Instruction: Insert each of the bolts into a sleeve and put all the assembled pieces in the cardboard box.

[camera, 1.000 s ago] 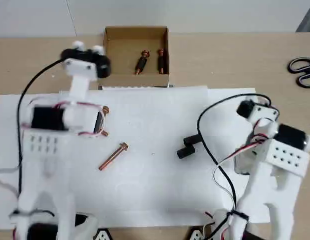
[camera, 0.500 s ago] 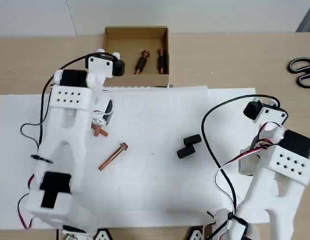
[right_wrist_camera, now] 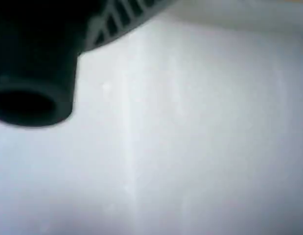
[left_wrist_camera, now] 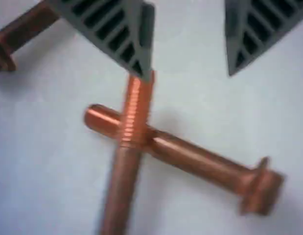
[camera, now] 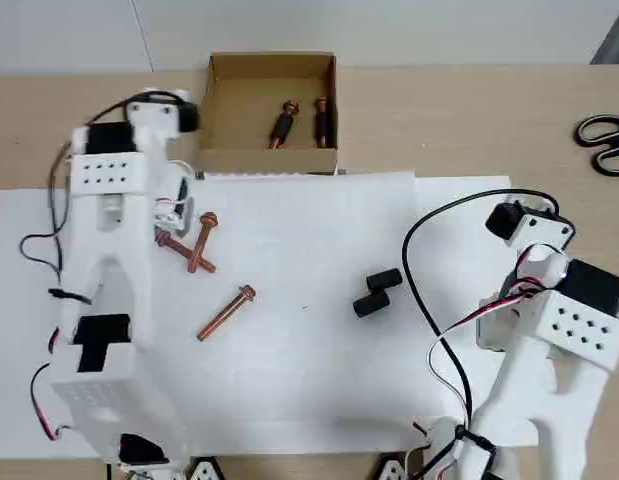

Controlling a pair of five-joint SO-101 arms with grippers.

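The left pincer (left_wrist_camera: pixel 185 73) hangs released, its ribbed grey fingers (left_wrist_camera: pixel 117 29) spread above two crossed, threaded copper bolts (left_wrist_camera: pixel 134 132) lying on smooth white paper (camera: pixel 309 380), left of centre in the high view. The right pincer (right_wrist_camera: pixel 87 34) grasps a black tubular sleeve (right_wrist_camera: pixel 31 83). The cardboard box (camera: pixel 244 110) sits at upper centre.

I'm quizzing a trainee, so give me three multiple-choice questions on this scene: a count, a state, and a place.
1. How many loose bolts lie on the white paper? A one; B three; C five.
2. The left end effector is: A open above the crossed bolts; B shut on one bolt; C shut, holding nothing.
3. Where are the assembled pieces? A on the white paper; B in the left end effector; C inside the cardboard box.
Answers: 1 B, two crossed plus one apart; 2 A, its jaws stand apart over them; 3 C, both lie on the box floor.
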